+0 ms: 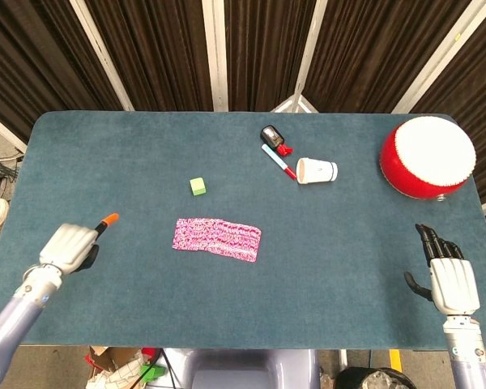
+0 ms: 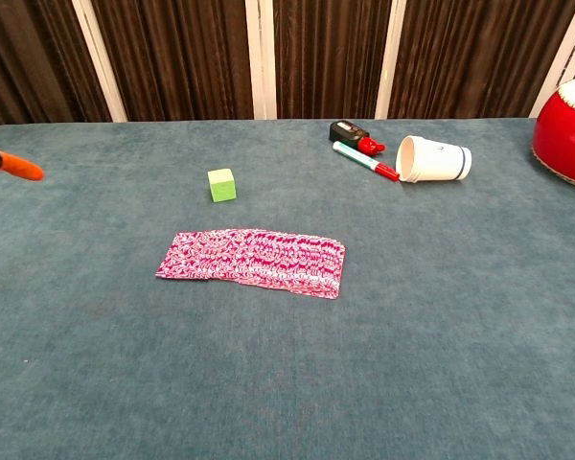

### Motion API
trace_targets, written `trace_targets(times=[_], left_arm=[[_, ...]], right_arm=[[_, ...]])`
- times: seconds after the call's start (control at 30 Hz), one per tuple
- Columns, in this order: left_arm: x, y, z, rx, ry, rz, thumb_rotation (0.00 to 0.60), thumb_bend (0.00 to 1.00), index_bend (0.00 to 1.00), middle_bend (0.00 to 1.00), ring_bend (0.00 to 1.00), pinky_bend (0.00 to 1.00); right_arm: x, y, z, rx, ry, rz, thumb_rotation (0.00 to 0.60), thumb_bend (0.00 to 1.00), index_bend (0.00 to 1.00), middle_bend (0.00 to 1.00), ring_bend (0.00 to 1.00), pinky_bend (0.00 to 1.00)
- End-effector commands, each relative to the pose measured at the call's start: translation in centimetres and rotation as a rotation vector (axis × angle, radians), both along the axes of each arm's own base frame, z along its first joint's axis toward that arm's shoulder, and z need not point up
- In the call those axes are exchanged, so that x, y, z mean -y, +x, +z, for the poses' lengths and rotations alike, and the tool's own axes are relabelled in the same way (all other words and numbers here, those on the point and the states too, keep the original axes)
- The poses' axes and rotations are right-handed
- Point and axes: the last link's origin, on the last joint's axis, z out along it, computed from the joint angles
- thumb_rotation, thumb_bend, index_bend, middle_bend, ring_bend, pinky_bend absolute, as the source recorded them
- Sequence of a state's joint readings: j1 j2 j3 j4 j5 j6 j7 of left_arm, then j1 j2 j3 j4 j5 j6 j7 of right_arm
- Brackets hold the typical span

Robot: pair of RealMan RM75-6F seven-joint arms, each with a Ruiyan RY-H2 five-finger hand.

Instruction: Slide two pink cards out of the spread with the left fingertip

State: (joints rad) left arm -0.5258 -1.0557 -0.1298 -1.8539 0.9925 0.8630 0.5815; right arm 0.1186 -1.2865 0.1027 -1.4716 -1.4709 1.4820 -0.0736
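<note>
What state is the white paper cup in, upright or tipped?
Tipped. The white paper cup lies on its side on the blue table, its open mouth facing the red-capped marker.

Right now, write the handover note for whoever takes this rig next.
Left hand: above the table's left side, orange fingertip pointing toward the pink card spread, short of it, holding nothing.
Right hand: at the near right table edge, fingers apart, empty.
Spread lies mid-table, intact, near the green cube.
Done: no card slid out.
Left: bring the fingertip onto the spread, slide out two cards.
</note>
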Motion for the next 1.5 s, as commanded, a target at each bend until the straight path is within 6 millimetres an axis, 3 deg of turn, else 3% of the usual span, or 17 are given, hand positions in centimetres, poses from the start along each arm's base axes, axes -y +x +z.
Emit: trace_targets(times=[0.03,0.3,0.67,1.13,1.5], left_arm=[[-2.1,1.3,-2.0,-0.043,-0.048,-0.011,0.600,0.87,0.12,0.86,0.77,0.69],[-4.5,3.0,-5.5,-0.115,-0.102,0.006,0.600,0.87,0.13,0.86,0.78,0.69],[-4.7,5.8,-9.3,-0.104,-0.158,-0.035,0.600,0.91,0.13,0.86,0.80,0.70],[-4.1,7.6,-12.0,-0.092,-0.207,-0.084,0.600,0.92,0.12,0.86,0.80,0.70],[-4.1,7.7,-13.1,-0.120,-0.222,-0.093,0.600,0.92,0.12,0.86,0.80,0.70]], right_arm=[[0.1,0.0,-0.1,-0.002,0.001,-0.002,0.600,0.28,0.01,0.15,0.23,0.24],[0.2,-0.2,-0.2,-0.011,0.003,-0.009,0.600,0.28,0.01,0.15,0.23,0.24],[0.3,-0.4,-0.4,-0.020,0.009,-0.019,0.600,0.28,0.01,0.15,0.23,0.24],[0.4,-0.4,-0.4,-0.015,0.006,-0.020,0.600,0.28,0.01,0.15,0.23,0.24],[0.4,-0.5,-0.2,-0.007,0.002,-0.020,0.600,0.28,0.01,0.15,0.23,0.24]])
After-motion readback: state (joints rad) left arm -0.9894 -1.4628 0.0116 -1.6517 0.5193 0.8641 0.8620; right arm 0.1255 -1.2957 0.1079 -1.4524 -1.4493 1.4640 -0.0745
